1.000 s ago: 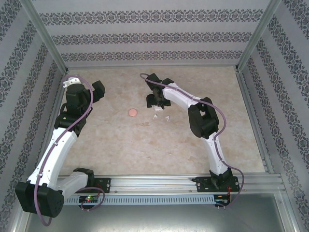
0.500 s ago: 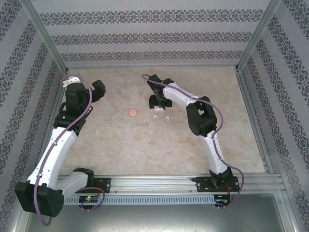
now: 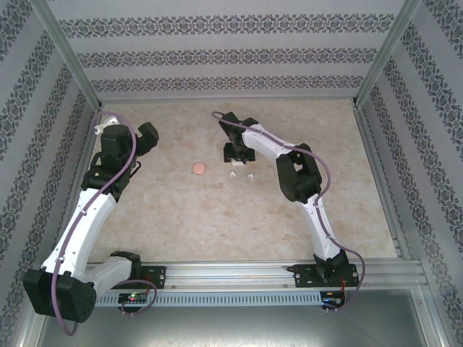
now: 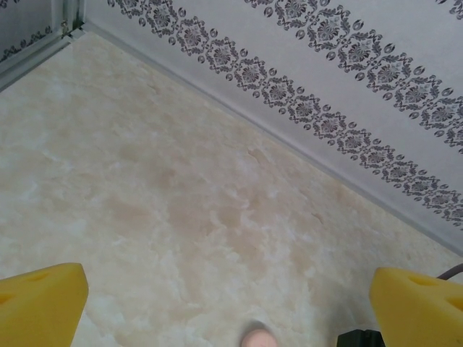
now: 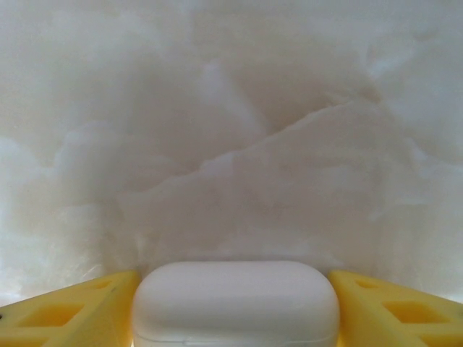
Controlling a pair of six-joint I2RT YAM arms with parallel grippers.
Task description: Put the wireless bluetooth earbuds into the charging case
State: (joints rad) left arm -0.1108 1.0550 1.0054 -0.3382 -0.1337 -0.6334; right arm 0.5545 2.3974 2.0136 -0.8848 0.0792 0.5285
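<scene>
A white charging case [image 5: 235, 303], lid closed, lies between the yellow fingers [image 5: 65, 307] of my right gripper [image 5: 235, 314], which press against both of its ends. From above, that right gripper [image 3: 239, 153] points down at the table's middle back, hiding the case. Two tiny white earbuds [image 3: 234, 174] [image 3: 249, 176] lie just in front of it. My left gripper [image 3: 145, 137] hovers at the left, wide open and holding nothing; its fingers [image 4: 43, 300] stand far apart in the left wrist view.
A pinkish round case [image 3: 197, 168] lies on the marble tabletop left of the earbuds; its blurred edge [image 4: 257, 337] shows at the bottom of the left wrist view. Patterned walls and metal rails [image 3: 376, 166] enclose the table.
My right gripper's jaws have narrowed onto the white case, and its wrist shifted slightly. The left arm has barely moved.
</scene>
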